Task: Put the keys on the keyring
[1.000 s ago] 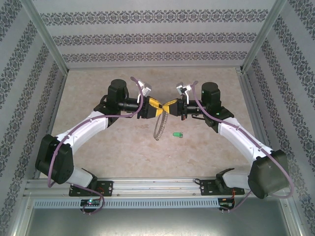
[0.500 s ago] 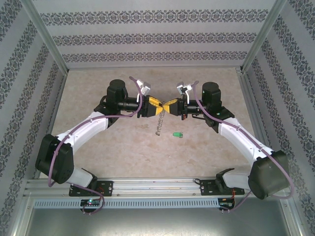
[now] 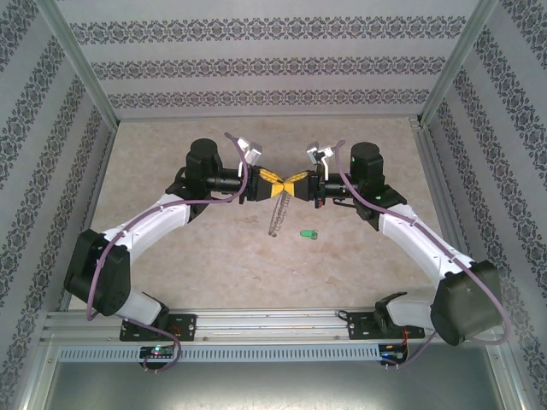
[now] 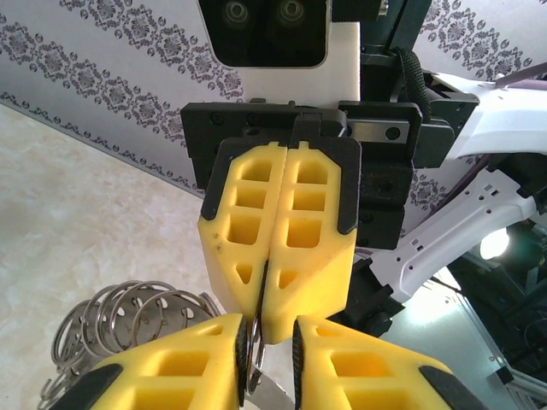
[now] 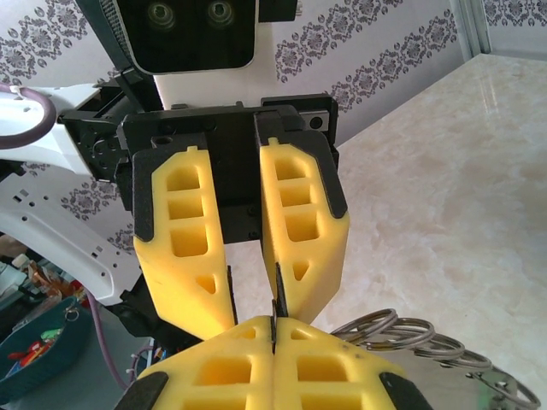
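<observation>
Left gripper (image 4: 267,331) narrower around keyring (image 4: 128,312) — right gripper (image 5: 272,331) tight on it

No readable writing
I can make out no word, number, label or brand here; the wallpaper (image 3: 273,68) around my desk carries ornament, not letters.
</observation>
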Controlling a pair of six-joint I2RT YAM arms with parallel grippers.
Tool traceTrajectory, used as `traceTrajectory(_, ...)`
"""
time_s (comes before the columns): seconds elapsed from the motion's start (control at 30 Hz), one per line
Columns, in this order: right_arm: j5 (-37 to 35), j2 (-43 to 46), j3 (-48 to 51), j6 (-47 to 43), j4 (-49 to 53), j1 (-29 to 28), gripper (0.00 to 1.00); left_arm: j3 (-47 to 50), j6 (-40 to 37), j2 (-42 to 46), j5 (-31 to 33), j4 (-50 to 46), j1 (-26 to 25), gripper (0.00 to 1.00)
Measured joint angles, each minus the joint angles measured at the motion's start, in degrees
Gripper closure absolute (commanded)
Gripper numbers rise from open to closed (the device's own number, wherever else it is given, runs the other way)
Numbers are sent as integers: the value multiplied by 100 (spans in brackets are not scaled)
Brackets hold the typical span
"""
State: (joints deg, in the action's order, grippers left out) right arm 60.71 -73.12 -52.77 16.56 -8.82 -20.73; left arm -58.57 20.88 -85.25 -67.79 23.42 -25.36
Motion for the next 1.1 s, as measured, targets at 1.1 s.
traceTrajectory(1.1, 22, -68, 0, 107, -81, 35, 100, 188, 46, -35, -105, 289, 35, 77)
